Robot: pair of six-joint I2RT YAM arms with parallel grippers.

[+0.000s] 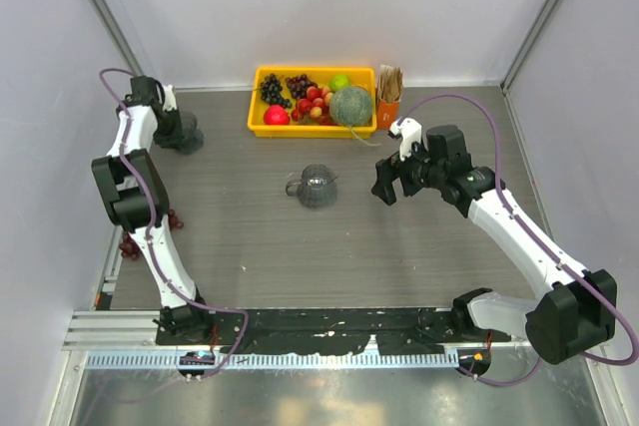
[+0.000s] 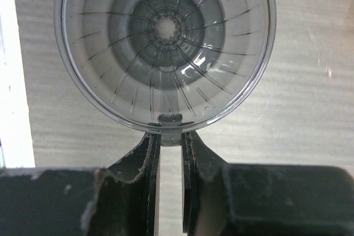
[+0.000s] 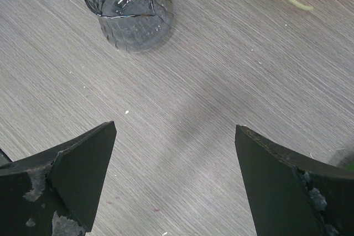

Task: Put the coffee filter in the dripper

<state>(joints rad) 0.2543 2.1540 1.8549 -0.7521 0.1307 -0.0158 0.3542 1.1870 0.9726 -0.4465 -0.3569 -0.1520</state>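
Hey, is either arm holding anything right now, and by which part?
The left fingers pinch the dripper by its small handle at the rim. The right fingers stand open, holding nothing.

Wide bare desk [image 1: 399, 266] in front and to the right of the glass jug [image 1: 316, 186], also beneath the spread right tool [image 3: 176, 127]. Far edge blocked by the yellow fruit tray [image 1: 310, 131] with the orange box [image 1: 387, 112] just beside it. Far left corner tight: dripper [image 2: 166, 48] pinched at its tab by the left tool [image 2: 171, 136], side wall [image 2: 11, 81] close. Grapes [image 1: 128, 243] at the desk's left edge.
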